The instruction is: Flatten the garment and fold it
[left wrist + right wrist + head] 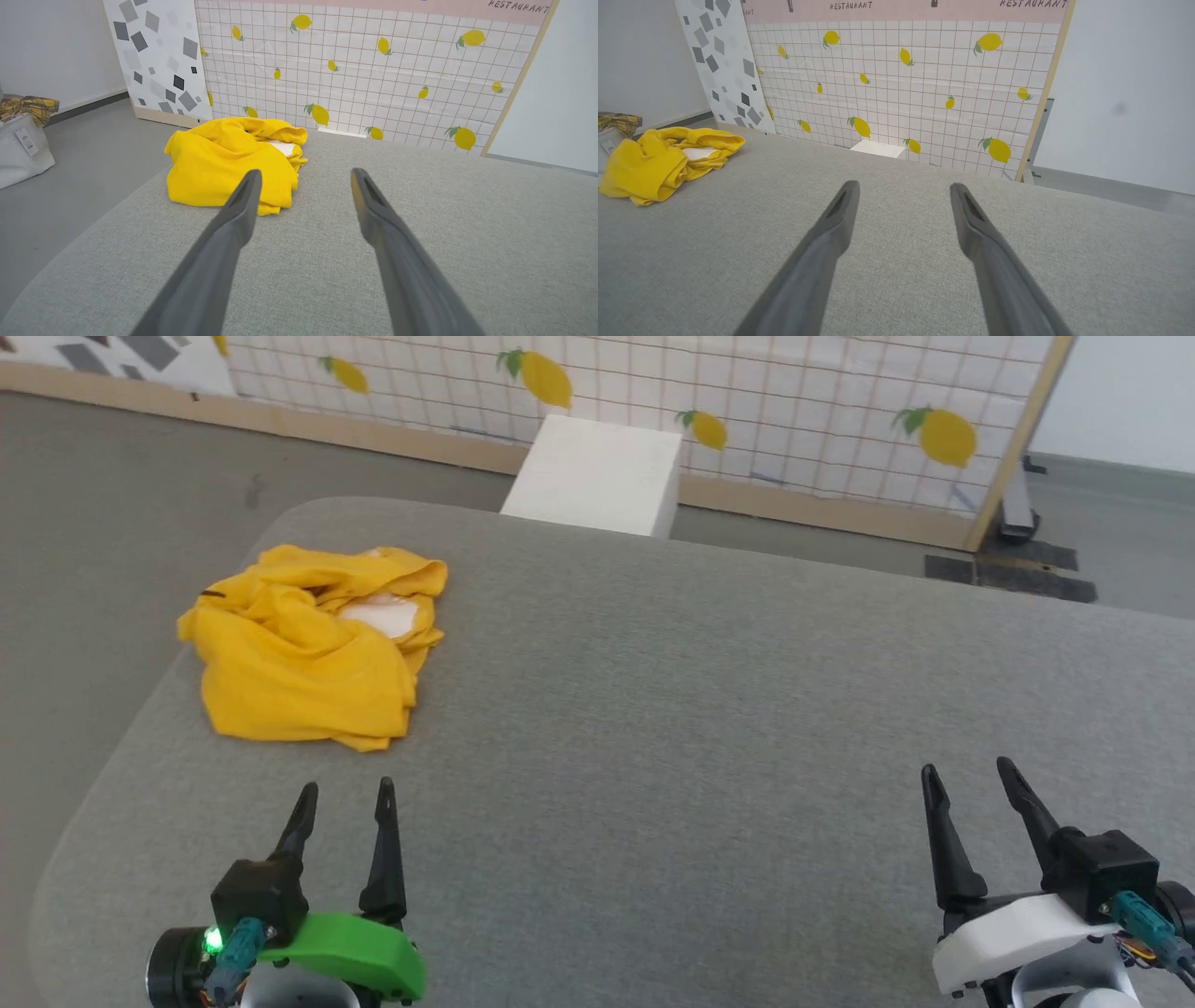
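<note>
The garment (299, 658) is a bright yellow T-shirt lying crumpled in a heap at the far left of the grey padded table (700, 709), with a small white patch showing among the folds. The left wrist view has the garment (224, 163) just ahead of my left fingertips; the right wrist view has the garment (654, 163) far off to the left. My left gripper (344, 793) stands open just short of the heap, holding nothing. My right gripper (969, 773) stands open at the table's near right, far from the shirt.
A white box (597, 476) stands on the floor beyond the table's far edge, before a lemon-print tiled panel (747, 401). A white bag (21, 144) with plaid cloth sits on the floor to the left. The table's left edge runs close beside the garment.
</note>
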